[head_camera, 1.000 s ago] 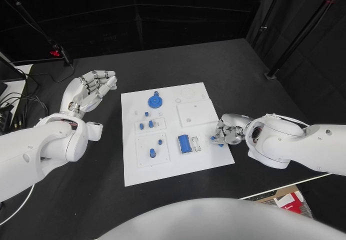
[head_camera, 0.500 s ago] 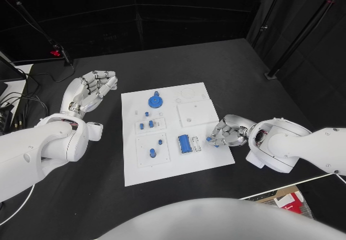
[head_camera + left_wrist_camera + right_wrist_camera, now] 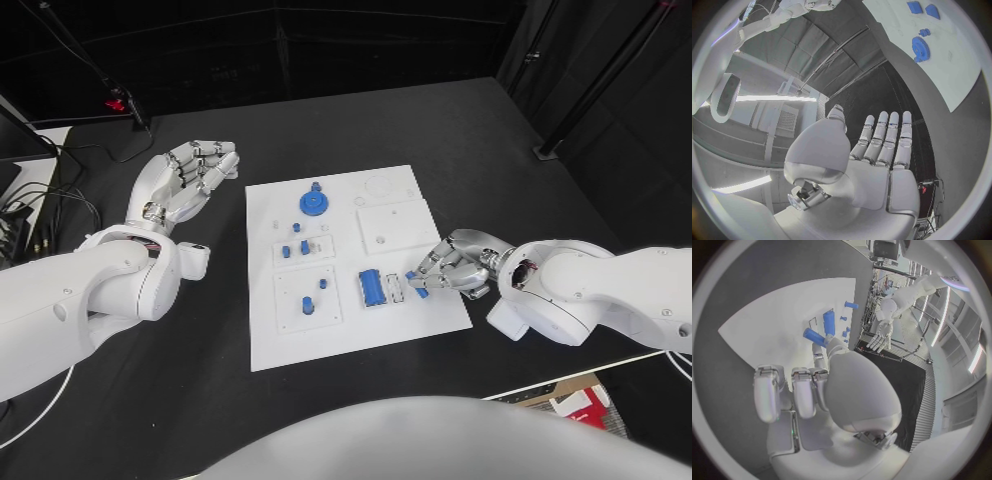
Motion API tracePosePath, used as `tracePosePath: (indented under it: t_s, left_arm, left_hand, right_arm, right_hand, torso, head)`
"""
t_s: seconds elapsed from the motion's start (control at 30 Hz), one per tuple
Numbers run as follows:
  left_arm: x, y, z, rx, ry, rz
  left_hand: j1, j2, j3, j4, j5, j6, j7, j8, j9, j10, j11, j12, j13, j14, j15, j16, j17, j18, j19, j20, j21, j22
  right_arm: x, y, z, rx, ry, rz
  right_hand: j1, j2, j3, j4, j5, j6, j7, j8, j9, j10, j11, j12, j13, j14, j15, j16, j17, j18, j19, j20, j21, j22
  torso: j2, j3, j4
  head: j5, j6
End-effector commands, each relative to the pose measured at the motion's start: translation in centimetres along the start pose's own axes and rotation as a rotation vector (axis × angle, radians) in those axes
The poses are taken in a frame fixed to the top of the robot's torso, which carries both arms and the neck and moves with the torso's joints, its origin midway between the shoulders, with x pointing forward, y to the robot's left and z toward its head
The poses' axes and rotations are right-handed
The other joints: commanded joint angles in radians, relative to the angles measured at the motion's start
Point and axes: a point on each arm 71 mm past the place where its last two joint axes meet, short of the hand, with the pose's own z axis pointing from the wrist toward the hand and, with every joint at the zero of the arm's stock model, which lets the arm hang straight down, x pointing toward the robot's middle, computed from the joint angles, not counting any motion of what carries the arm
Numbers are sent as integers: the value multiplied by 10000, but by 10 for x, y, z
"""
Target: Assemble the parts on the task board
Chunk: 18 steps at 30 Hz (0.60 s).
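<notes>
The white task board (image 3: 346, 338) lies mid-table. On it sit a blue gear (image 3: 313, 203), a long blue part (image 3: 371, 287) in a slot, and several small blue parts such as a peg (image 3: 306, 306). My right hand (image 3: 456, 266) rests over the board's right edge and pinches a small blue part (image 3: 418, 281) just right of the long part. In the right wrist view that held part (image 3: 814, 336) sticks out past the fingertips (image 3: 831, 343), over the board (image 3: 767, 330) and near the long part (image 3: 829, 321). My left hand (image 3: 185, 180) is held open above the table, left of the board.
The left wrist view has my open left hand (image 3: 876, 157), with the board's corner (image 3: 954, 60) and the gear (image 3: 920, 47) beyond it. Cables and a stand with a red clamp (image 3: 114, 104) are at the far left. A table edge runs at the front right.
My right hand has moved left, a little further in over the board, carrying the small blue part toward the long blue part. The left hand has not moved.
</notes>
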Motion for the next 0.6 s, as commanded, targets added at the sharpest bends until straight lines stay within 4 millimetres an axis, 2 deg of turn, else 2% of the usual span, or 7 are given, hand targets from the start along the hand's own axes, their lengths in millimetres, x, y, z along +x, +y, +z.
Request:
tracePosePath:
  t_s: [0.03,0.23,0.6]
  left_arm:
    - [1,-1,1,49,56,-54]
    - [3,-2,2,59,95,-81]
    - [4,-2,2,62,105,-85]
  left_hand:
    - [-15,66,-53,9,69,-71,1202,52,-16,-67,29,36,-10,-64,-29,27,-9,-33,70,-6,29,-8]
    - [-4,74,-62,11,71,-75,1202,60,-16,-70,29,46,-10,-67,-29,37,-21,-33,69,-6,30,-14]
    - [-4,74,-62,11,71,-75,1202,60,-16,-70,29,46,-10,-67,-29,37,-21,-33,69,-6,30,-14]
  right_arm:
    - [5,1,3,164,594,1142]
    - [8,2,10,466,816,1307]
    - [15,6,19,709,782,567]
  right_hand:
    - [-158,3,-100,40,99,434,-332,-84,5,1057,-53,-37,2629,1041,-88,25,2633,-42,820,-77,-33,2490]
    - [-480,66,-317,283,264,498,-329,-242,-17,1057,-55,-37,2629,1041,-102,25,2633,-34,803,-95,-63,2478]
    - [-706,133,-528,494,278,556,-327,-389,-36,1057,-54,-37,2629,1041,-105,25,2633,-21,777,-102,-108,2461]
  torso:
    - [6,-15,4]
    - [5,-6,7]
    - [11,-5,-4]
  head:
    - [1,2]
    - [44,2]
    - [120,2]
